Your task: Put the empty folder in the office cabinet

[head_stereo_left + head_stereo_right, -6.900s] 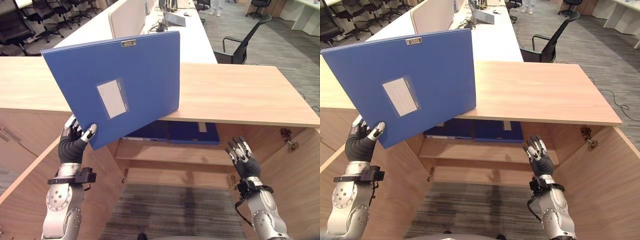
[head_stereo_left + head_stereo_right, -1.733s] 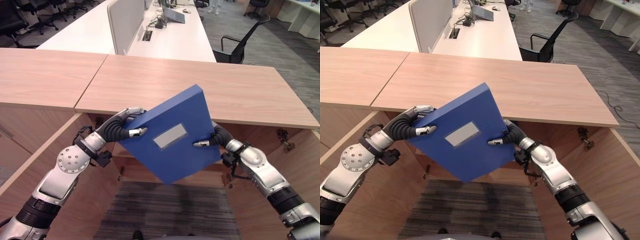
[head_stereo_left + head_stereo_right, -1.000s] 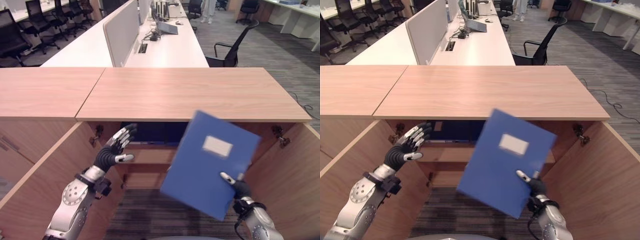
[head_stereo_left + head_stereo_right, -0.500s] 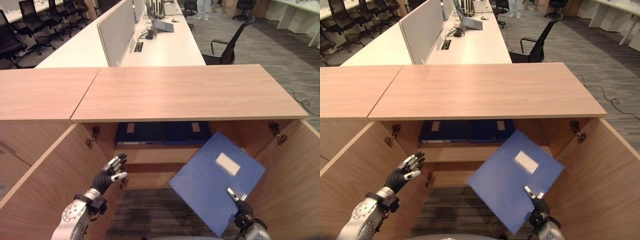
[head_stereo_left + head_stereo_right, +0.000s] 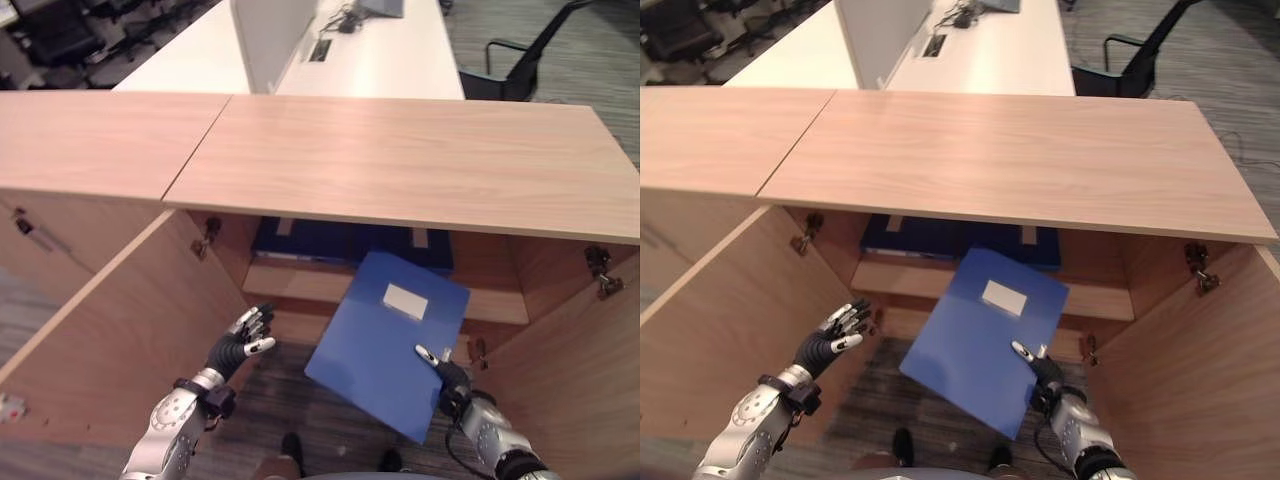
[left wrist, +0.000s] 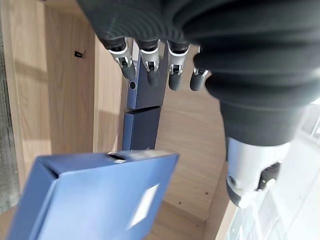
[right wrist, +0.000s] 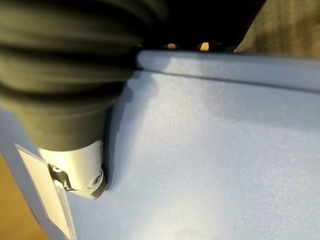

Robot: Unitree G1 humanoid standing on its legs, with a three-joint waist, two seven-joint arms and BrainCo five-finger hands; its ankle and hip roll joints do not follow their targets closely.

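Our left hand [image 5: 240, 345] is hanging free with fingers spread beside the open cabinet door [image 5: 110, 330], while our right hand [image 5: 445, 375] is pinching the blue folder [image 5: 385, 345] by its right edge, tilting it toward the shelf [image 5: 300, 285] under the counter [image 5: 400, 150]; shelving is not yet done.

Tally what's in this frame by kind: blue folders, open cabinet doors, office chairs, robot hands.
Blue folders: 3, one held by the right hand, two lying flat on the wooden cabinet shelf.
Open wooden cabinet doors: 2.
Black office chairs: 1 clearly seen; others at the edge are unclear.
Robot hands: 2, the left hand empty.
Total: 8.
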